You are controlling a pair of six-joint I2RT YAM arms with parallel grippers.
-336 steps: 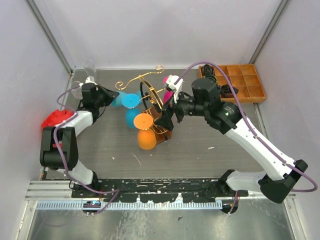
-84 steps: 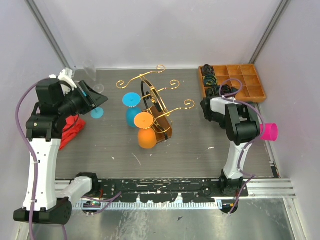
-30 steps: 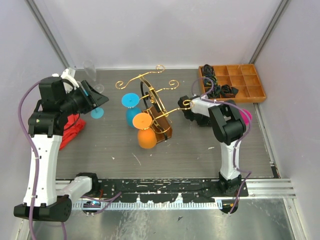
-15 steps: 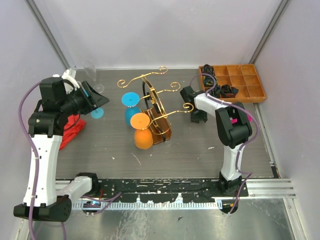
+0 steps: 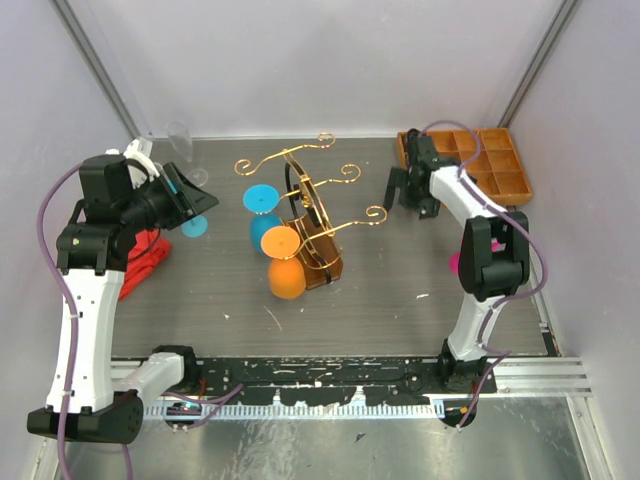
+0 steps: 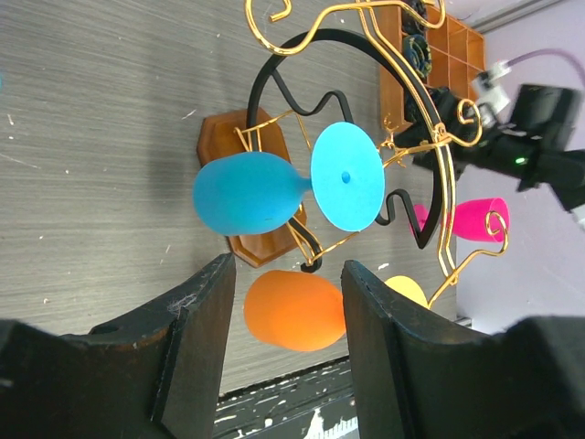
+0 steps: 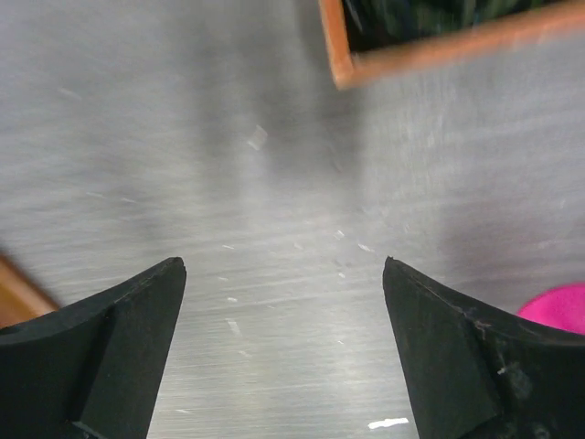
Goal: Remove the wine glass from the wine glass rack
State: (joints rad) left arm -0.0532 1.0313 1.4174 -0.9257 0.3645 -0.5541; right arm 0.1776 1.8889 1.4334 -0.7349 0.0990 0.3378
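1. Unloading looks partly done. A blue glass point(image 6: 247, 194) and an orange glass point(image 6: 292, 311) hang from the gold wire arms of the rack point(image 5: 318, 205). A pink glass point(image 6: 468, 219) rests on the table point(image 5: 380, 290) to the right, clear of the rack.
2. The left gripper point(image 6: 285, 274) has its fingers spread with nothing between them. It is raised to the left of the rack, well apart from it and facing it.
3. The right gripper point(image 7: 283, 270) is wide open and empty. It is low over bare table near the corner of the wooden tray point(image 7: 430, 48), away from the rack.
4. The next move, as I judge it, is a fresh approach. One gripper must close on the stem or bowl of a hanging glass, then slide its foot along the wires to the open curled end. The light stand could tip or drag as the glass slides.
5. The left wrist view shows both hanging glasses side-on, with the blue foot caught between the wires. The top view shows where both arms stand but hides most of the pink glass behind the right arm. The right wrist view is blurred and shows only table, the tray corner, an edge of the rack's wooden base and a sliver of pink.
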